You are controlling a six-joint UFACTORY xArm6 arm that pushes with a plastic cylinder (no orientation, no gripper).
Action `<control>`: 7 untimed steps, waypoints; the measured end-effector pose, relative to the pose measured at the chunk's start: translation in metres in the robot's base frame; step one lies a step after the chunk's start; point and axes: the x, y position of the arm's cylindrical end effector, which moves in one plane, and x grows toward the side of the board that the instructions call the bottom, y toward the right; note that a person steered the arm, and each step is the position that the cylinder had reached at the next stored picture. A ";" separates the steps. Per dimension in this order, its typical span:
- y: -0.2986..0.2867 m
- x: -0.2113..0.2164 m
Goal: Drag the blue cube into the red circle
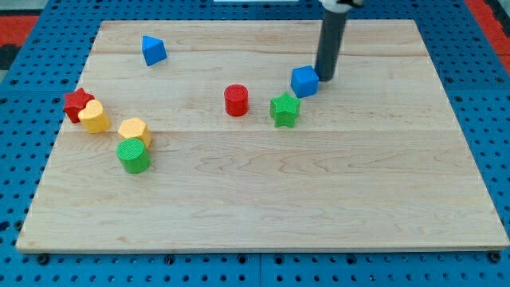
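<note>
The straight dark rod (330, 44) is cut off by the view's top edge at twelve o'clock, so the arm above it is unseen. My tip (324, 77) sits just at three o'clock of the blue cube (304, 81); whether they touch cannot be told. The red star block (77, 102) is partly hidden behind the yellow heart-like block (94, 117), whose exact shape is unclear.
</note>
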 end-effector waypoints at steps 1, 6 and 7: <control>-0.043 -0.020; -0.055 0.046; -0.071 0.058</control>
